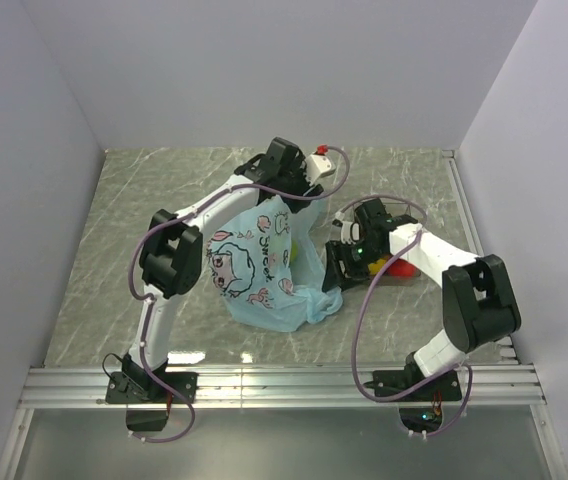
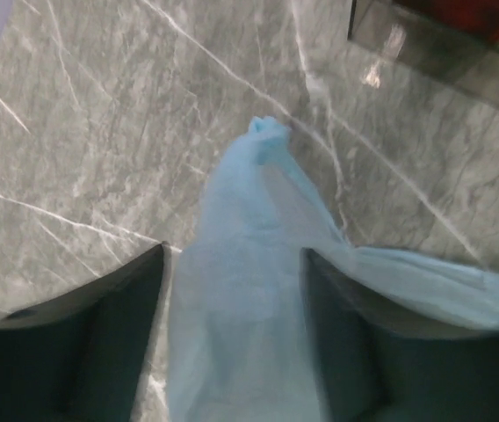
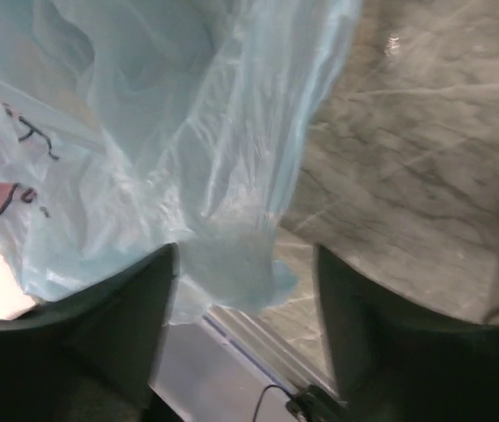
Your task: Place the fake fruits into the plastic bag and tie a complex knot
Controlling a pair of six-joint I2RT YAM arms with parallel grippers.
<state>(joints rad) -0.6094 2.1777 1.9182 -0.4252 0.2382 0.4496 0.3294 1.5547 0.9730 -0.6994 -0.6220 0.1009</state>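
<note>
The plastic bag (image 1: 256, 265), light blue with a pink-and-dark cartoon print, stands bunched in the middle of the table. A yellow-green fake fruit (image 1: 290, 253) shows through its film. My left gripper (image 1: 286, 195) hangs over the bag's top. In the left wrist view its jaws (image 2: 235, 255) stand wide apart, and a twisted strip of the bag (image 2: 249, 264) runs between them and passes behind the right finger (image 2: 355, 343). My right gripper (image 1: 336, 270) sits at the bag's right side, open, with a loose tail of the bag (image 3: 232, 264) hanging between its fingers. A red fruit (image 1: 401, 267) lies beside the right arm.
A clear tray (image 2: 425, 53) holding the red fruit stands right of the bag, partly under the right arm. Grey walls close in the table on three sides. A metal rail (image 1: 284, 385) runs along the near edge by the arm bases.
</note>
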